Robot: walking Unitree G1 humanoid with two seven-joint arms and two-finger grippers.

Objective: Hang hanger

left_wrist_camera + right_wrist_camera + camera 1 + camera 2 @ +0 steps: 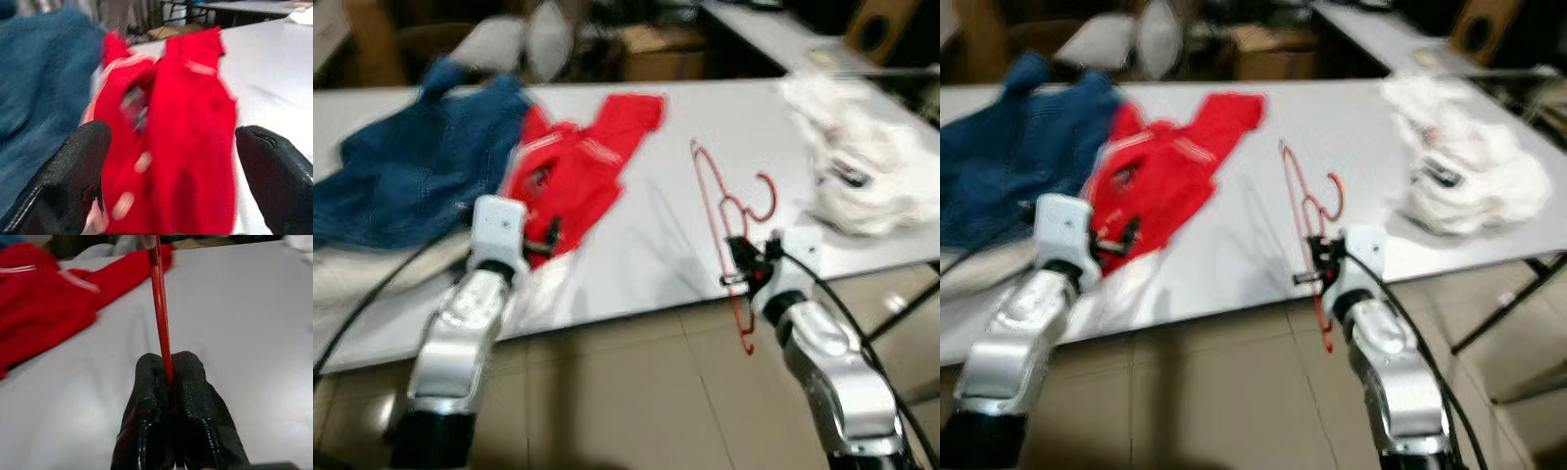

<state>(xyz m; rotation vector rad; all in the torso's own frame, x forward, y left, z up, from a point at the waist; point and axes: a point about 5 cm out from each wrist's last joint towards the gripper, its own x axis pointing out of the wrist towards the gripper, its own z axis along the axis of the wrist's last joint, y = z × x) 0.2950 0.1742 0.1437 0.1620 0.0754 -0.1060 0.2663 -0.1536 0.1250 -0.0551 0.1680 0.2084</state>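
While its two black fingers press tight together on the thin rod of the red hanger (160,308), the right gripper (741,257) sits at the near edge of the white table (705,127). One hanger is in view: its hook curls over the tabletop beyond the gripper, and its lower end dangles past the table edge above the tiled floor (636,392). Over on the other side, the left gripper (171,181) has its fingers (73,166) spread wide, holding nothing, with the red garment (573,166) lying between and just beyond them.

Three piles of clothing lie on the table: the single red garment near the middle, one blue denim garment (411,166) touching its left side, and one white bundle (857,162) well apart at the right end.

Both silver arms reach forward and slightly inward from below, the left wrist over the lower edge of the red garment, the right wrist angled toward the hanger. The pictures are blurred.
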